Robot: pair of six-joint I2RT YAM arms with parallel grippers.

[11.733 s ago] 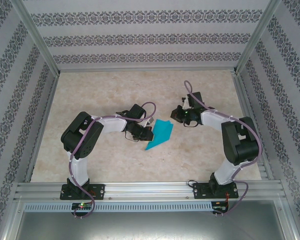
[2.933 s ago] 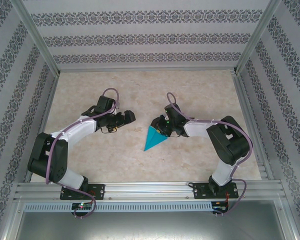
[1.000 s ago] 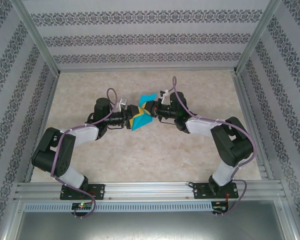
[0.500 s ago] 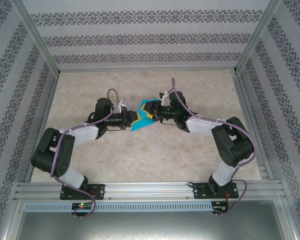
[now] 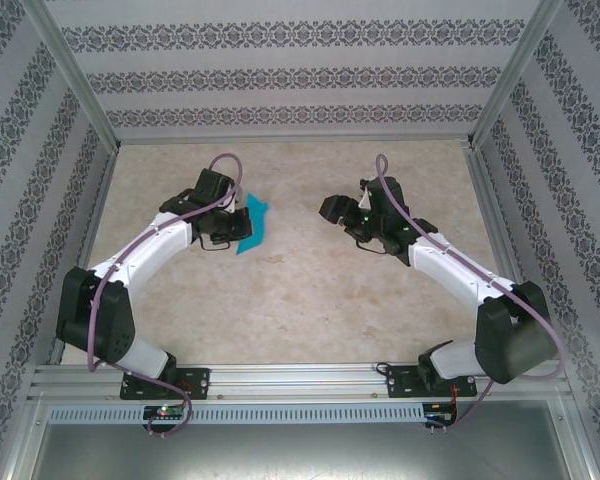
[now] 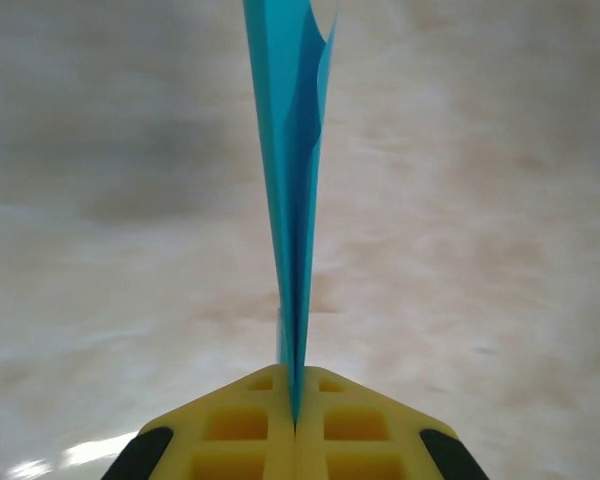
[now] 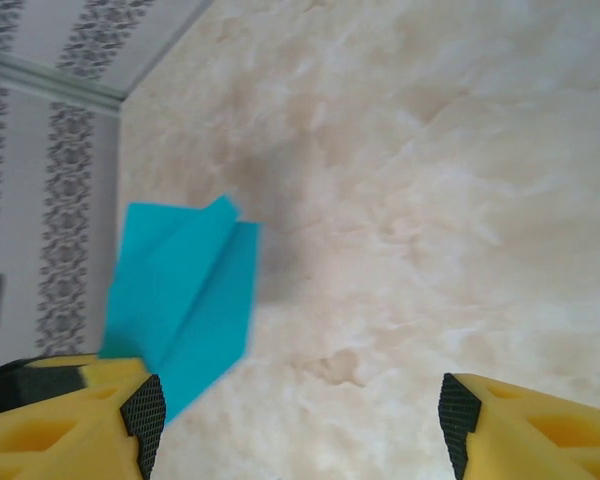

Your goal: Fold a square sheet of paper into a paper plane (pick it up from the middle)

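Left wrist view: the left claw [image 6: 295, 405] has its yellow fingers pressed tight together on one edge of the folded blue paper [image 6: 292, 200], which sticks straight out from the fingertips, seen edge-on over the marbled surface [image 6: 480, 250]. Seen from the top view, the paper hangs left of centre. The right claw [image 7: 300, 425] gapes wide, holding nothing, well apart from the paper.
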